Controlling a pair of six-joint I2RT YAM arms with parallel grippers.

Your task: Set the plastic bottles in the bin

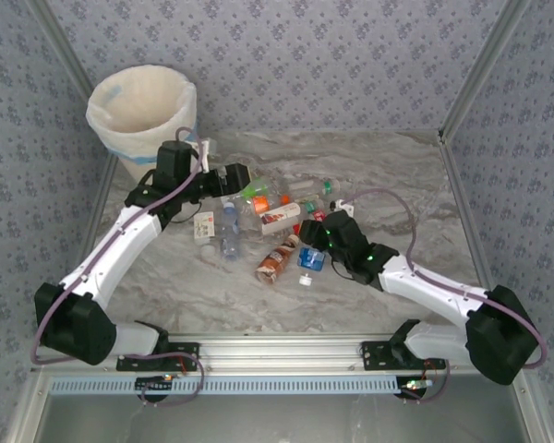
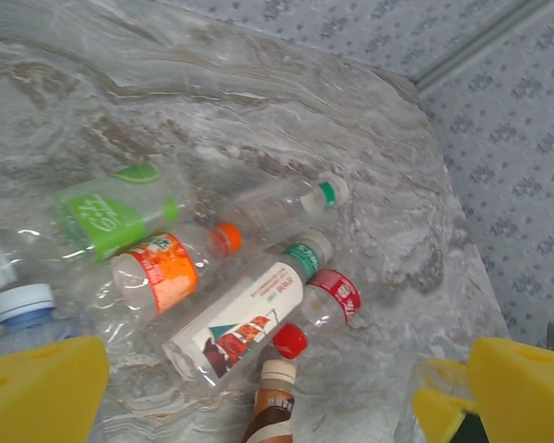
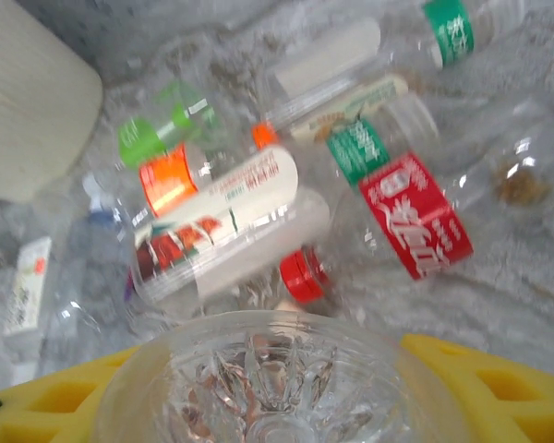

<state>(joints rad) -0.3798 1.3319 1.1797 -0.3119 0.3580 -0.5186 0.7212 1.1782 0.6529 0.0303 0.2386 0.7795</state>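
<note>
While your right gripper (image 1: pixel 312 228) is clamped around the base of a clear bottle (image 3: pixel 268 383), low over the middle of the desk (image 1: pixel 425 185), the job looks barely begun. Its yellow fingers (image 3: pixel 499 388) press against that bottle's ribbed bottom on both sides, so you have a grip. The bottle is nowhere near the bin (image 1: pixel 120 138), though, which stands at the desk's far left corner. What you can see of the bin's white liner looks bare, so I judge that little or nothing has gone in.

Your left gripper (image 1: pixel 233 177) hangs with its jaws spread wide and nothing between them, above the far left side of the pile.

The plastic bottles (image 1: pixel 268 217) lie heaped together at the centre of the desk, touching and overlapping. Among them are a crushed green-labelled bottle (image 2: pixel 111 217), an orange-labelled bottle (image 2: pixel 162 272) with an orange cap, a white-labelled bottle (image 2: pixel 245 318) and a red-labelled bottle (image 2: pixel 337 297). A brown bottle (image 1: pixel 277 261) lies toward the near edge. Roughly a dozen are left to carry, so most of the work lies ahead of you.
</note>
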